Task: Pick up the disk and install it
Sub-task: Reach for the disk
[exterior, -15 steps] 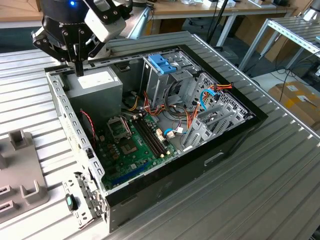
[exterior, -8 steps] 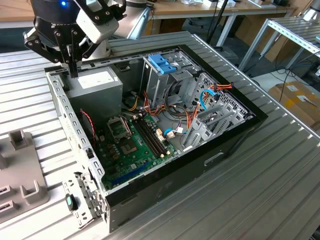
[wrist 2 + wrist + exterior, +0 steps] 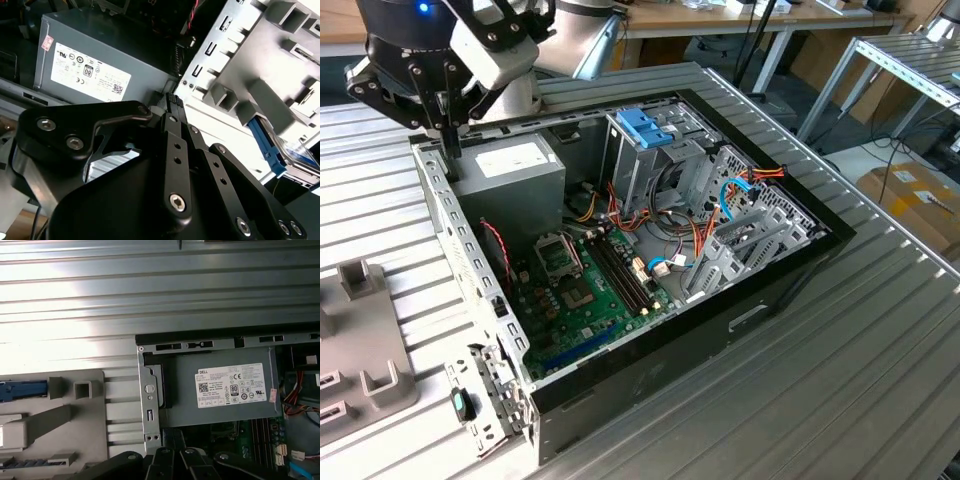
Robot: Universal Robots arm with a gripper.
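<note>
The disk lies in a grey fixture on the table beside the computer case. Part of it shows in both wrist views: one blue side rail and a strip of its pale body. My gripper hangs over the case's rear corner, next to the grey power-supply box and above the case wall. Its black fingers are shut together with nothing between them. It is apart from the disk, which sits off to the side of the fingers.
The open computer case lies on a ribbed metal table, with motherboard, cables and a metal drive cage topped by a blue latch. The grey fixture stands at the exterior view's left. Workbenches stand behind.
</note>
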